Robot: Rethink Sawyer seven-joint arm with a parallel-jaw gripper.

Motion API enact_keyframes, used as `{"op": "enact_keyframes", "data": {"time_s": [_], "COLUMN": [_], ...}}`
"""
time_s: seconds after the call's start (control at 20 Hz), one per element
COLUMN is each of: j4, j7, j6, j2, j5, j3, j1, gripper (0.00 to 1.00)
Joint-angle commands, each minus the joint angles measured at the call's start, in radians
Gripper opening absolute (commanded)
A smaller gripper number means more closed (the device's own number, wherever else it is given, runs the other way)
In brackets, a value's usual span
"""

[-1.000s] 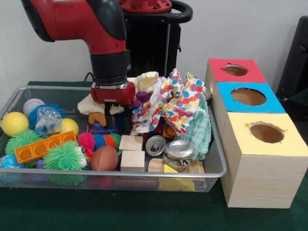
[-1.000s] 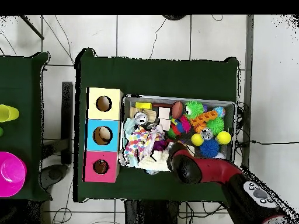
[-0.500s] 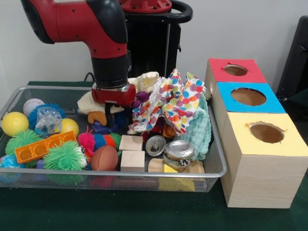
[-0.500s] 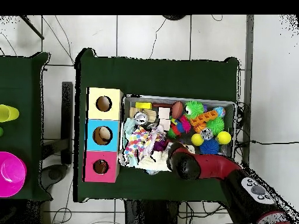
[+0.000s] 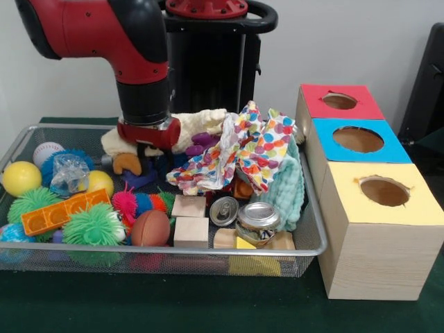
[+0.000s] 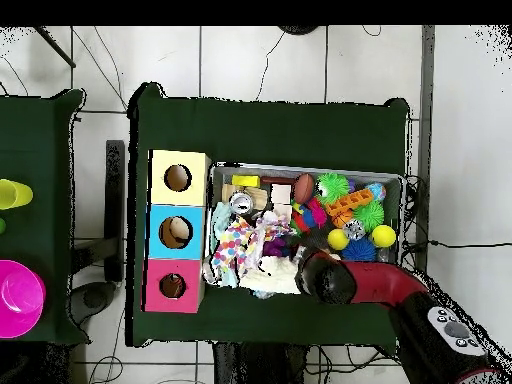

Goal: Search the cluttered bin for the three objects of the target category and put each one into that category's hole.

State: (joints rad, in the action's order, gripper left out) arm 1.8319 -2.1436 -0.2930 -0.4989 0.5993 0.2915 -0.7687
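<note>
You have the wire bin [image 5: 316, 239] on the table [image 5: 173, 305], with the three-hole box [image 5: 378, 229] just beside its right edge. Balls [image 5: 21, 177] crowd the bin's left end. Wooden blocks [image 5: 189, 206] and cans [image 5: 258, 216] sit along its front edge. Cloths [image 5: 243, 149] pile toward its right end, behind the cans.

Red and black arm [image 5: 104, 31] bends at elbow, forearm pointing straight down. Black wrist section ends in a red collar. End effector [image 5: 143, 154] hangs low below collar, mostly hidden; finger state unclear. Overhead: arm [image 6: 370, 285] enters from lower right.
</note>
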Motion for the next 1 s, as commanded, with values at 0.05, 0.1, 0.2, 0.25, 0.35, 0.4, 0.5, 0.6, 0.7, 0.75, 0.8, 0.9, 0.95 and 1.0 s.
{"op": "enact_keyframes", "data": {"time_s": [0.05, 0.1, 0.2, 0.25, 0.35, 0.4, 0.5, 0.6, 0.7, 0.75, 0.8, 0.9, 0.95, 1.0], "j4": [-0.083, -0.083, -0.078, -0.077, -0.081, -0.088, -0.097, -0.094, -0.093, -0.091, -0.088, -0.079, -0.085, -0.085], "j7": [0.249, 0.248, 0.248, 0.246, 0.246, 0.247, 0.242, 0.238, 0.242, 0.244, 0.246, 0.248, 0.253, 0.259], "j6": [-0.254, -0.259, -0.273, -0.281, -0.279, -0.283, -0.267, -0.263, -0.269, -0.272, -0.276, -0.283, -0.297, -0.307], "j2": [-0.005, -0.006, -0.012, -0.012, -0.007, -0.002, 0.009, 0.008, 0.007, 0.005, 0.003, -0.009, -0.014, -0.023], "j5": [0.049, 0.054, 0.063, 0.068, 0.074, 0.075, 0.076, 0.073, 0.067, 0.066, 0.065, 0.068, 0.071, 0.073], "j3": [0.039, 0.038, 0.032, 0.026, 0.030, 0.032, 0.043, 0.047, 0.053, 0.054, 0.055, 0.049, 0.042, 0.039], "j1": [-0.042, -0.041, -0.039, -0.036, -0.041, -0.041, -0.043, -0.044, -0.046, -0.047, -0.047, -0.044, -0.037, -0.034], "gripper": [1.00, 1.00, 1.00, 1.00, 1.00, 1.00, 1.00, 1.00, 1.00, 1.00, 1.00, 1.00, 1.00, 1.00]}}
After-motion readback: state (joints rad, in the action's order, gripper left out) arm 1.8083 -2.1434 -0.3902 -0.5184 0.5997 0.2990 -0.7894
